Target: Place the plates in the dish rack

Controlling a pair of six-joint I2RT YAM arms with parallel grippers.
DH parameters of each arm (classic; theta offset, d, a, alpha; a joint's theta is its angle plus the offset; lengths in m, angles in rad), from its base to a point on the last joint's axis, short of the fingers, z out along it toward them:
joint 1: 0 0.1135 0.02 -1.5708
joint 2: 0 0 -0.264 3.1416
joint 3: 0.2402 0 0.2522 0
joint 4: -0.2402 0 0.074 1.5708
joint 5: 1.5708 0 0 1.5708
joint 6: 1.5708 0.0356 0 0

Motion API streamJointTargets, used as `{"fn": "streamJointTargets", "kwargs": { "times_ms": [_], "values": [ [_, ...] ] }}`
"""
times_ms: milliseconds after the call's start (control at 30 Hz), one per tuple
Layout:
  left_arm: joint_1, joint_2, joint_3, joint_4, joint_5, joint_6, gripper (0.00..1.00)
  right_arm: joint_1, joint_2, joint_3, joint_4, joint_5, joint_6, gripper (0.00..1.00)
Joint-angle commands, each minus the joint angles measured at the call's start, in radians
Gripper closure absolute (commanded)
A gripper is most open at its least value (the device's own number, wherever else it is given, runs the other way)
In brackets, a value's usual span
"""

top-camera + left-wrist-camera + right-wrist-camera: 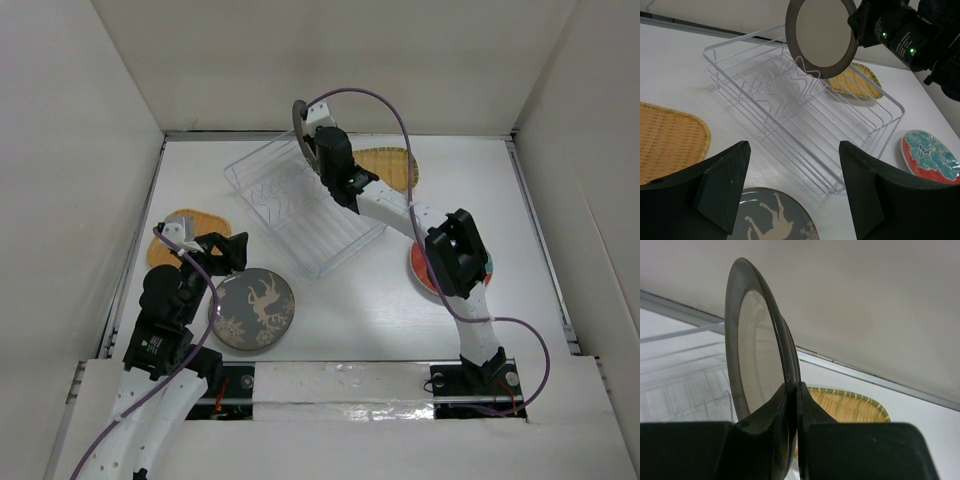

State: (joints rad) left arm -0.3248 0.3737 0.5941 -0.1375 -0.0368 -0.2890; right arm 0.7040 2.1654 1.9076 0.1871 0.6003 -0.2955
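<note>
**A:** Where's the grey-rimmed cream plate (822,35)?

**B:** Upright on edge above the far end of the dish rack (805,112), its rim pinched by the right gripper (791,390).

**A:** Slotted?

**B:** Hard to tell. Its lower edge looks just over the prongs, maybe touching. I judge this the placing step: lower it straight between two prongs, then let go.

**A:** The left gripper (795,155)?

**B:** Spread wide, empty, above the deer plate (252,308) at near left

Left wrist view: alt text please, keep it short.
Right gripper holds the grey-rimmed cream plate on edge over the dish rack. Left gripper, fingers open, hovers in the foreground over the deer plate. The orange plate, yellow plate and teal plate lie around the rack.
</note>
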Motion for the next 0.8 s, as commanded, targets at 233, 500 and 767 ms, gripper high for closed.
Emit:
{"fn": "streamJointTargets", "kwargs": {
  "times_ms": [233, 500, 767],
  "values": [
    [0.006, -0.015, 0.009, 0.052, 0.011, 0.011, 0.32, 0.06, -0.067, -0.196, 0.189, 0.16, 0.076, 0.94],
    [0.006, -0.009, 0.009, 0.05, 0.012, 0.01, 0.32, 0.048, -0.15, -0.211, 0.091, 0.156, 0.186, 0.42],
    [0.006, -0.009, 0.009, 0.056, 0.021, 0.01, 0.32, 0.052, -0.539, -0.477, -0.08, -0.146, 0.41, 0.3]
  ]
}}
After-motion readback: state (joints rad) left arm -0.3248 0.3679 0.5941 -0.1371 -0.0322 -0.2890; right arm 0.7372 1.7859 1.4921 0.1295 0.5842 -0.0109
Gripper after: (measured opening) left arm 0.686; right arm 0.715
